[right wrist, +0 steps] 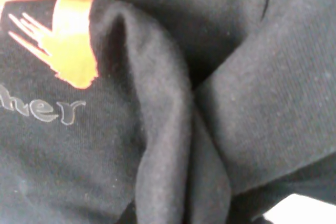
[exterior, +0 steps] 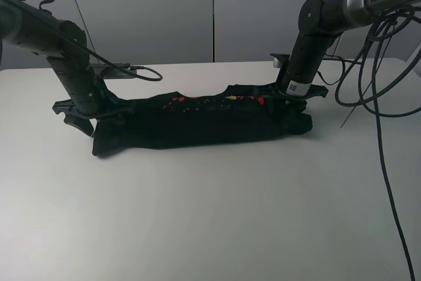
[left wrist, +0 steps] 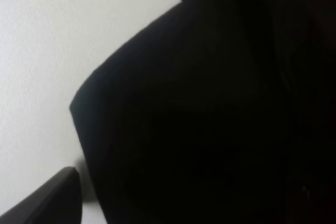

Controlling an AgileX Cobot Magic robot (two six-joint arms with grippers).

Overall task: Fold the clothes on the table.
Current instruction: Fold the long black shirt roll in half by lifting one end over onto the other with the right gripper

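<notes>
Left fingers (left wrist: 44,203) gape, seemingly empty; right fingers (exterior: 299,97) are closed; pinch both clothes (exterior: 197,126) ends evenly off the worktop (exterior: 197,222).

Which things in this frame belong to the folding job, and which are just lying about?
Job: black T-shirt; white table; left gripper and right gripper, one at each end of the shirt.
Just there: black cables hanging on the right; grey wall panels behind.
</notes>
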